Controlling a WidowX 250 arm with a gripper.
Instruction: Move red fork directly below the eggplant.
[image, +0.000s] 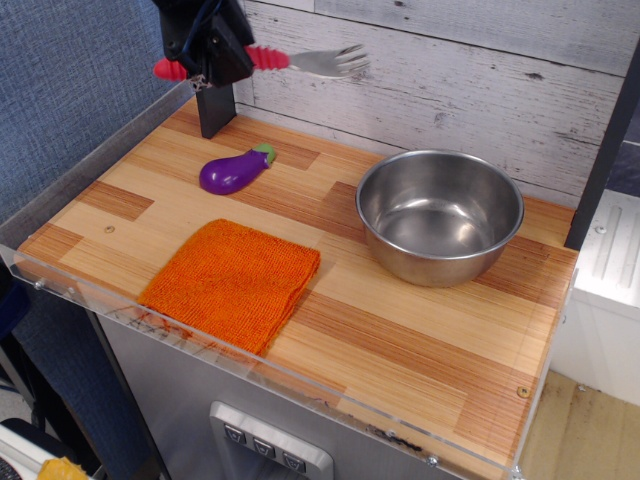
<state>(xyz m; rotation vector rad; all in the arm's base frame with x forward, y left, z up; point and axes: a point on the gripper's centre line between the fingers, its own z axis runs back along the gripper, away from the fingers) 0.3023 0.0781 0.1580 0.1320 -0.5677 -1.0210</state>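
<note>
My gripper (210, 62) is high at the back left, above the table, shut on the red fork (270, 60). The fork lies level in the air, red handle sticking out on both sides of the gripper, metal tines (332, 62) pointing right against the plank wall. The purple eggplant (233, 170) with its green cap lies on the wooden table, below and slightly right of the gripper, well apart from it.
An orange cloth (232, 282) lies near the front left edge, just in front of the eggplant. A steel bowl (440, 215) stands at the right. A dark post (216, 108) stands behind the eggplant. A clear rim (250, 375) edges the table's front.
</note>
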